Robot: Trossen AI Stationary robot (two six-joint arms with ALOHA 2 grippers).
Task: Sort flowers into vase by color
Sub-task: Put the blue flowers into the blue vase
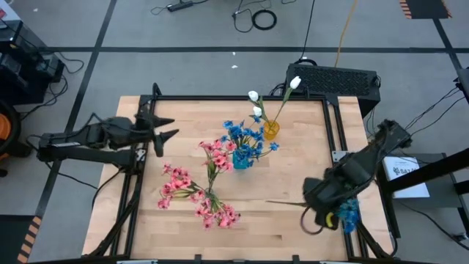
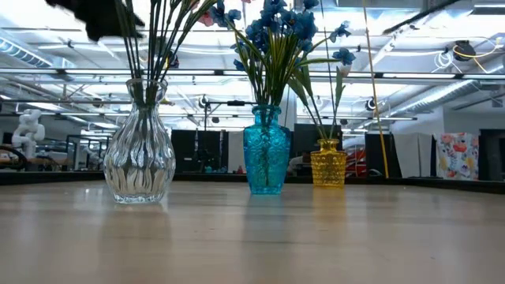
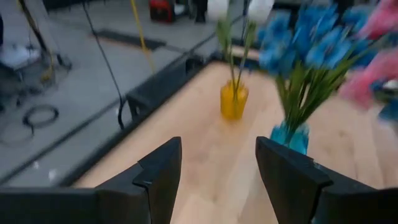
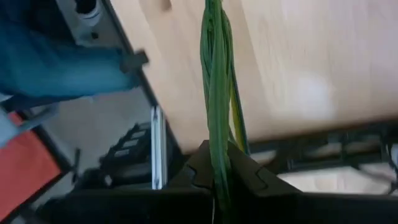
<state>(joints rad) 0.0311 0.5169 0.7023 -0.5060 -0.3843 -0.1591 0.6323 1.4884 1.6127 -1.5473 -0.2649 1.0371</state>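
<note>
The right claw is clenched on a green stem at the table's right front corner; the stem runs out from its fingertips across the wood, and the blue blossoms lie just behind it at the table edge. Well to its left stand the clear vase with pink flowers, the blue vase and the yellow vase. The left claw hovers released beyond them, at the left edge.

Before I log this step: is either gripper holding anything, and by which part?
The right gripper is shut on a blue flower, gripping its green stem. The left gripper is open and holds nothing.
</note>
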